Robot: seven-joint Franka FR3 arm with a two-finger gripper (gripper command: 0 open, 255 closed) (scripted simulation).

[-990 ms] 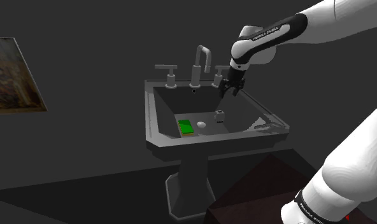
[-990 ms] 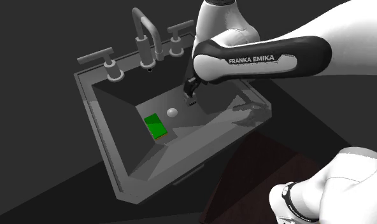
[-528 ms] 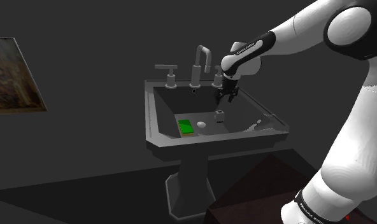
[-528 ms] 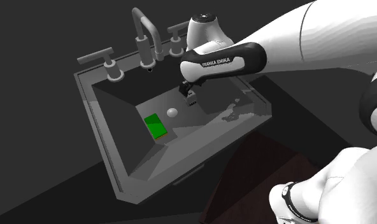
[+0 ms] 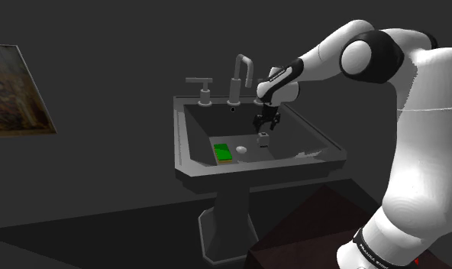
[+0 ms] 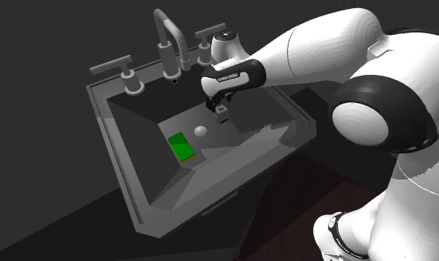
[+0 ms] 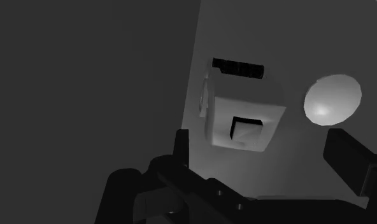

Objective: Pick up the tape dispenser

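Observation:
The tape dispenser [image 5: 263, 138] is a small grey block with a dark slot on top, standing on the floor of the sink basin [image 5: 289, 134] next to the round drain [image 5: 240, 150]. My black gripper [image 5: 264, 122] hangs just above it, inside the basin. In the wrist view the dispenser [image 7: 244, 114] lies just ahead of the open gripper [image 7: 263, 156], whose fingers [image 7: 349, 159] stand wide apart and do not touch it. The second exterior view has the gripper [image 6: 219, 110] covering most of the dispenser [image 6: 224, 119].
A green sponge [image 5: 223, 153] lies on the basin floor at the shoulder view's left of the drain. The faucet [image 5: 241, 76] and two handles [image 5: 201, 85] stand on the back rim. The basin walls slope close around the gripper. A framed picture [image 5: 14, 90] hangs far left.
The gripper has come down from the sink's back rim into the basin, moving to the shoulder view's left and ending just above the tape dispenser. The arm's elbow has swung into view.

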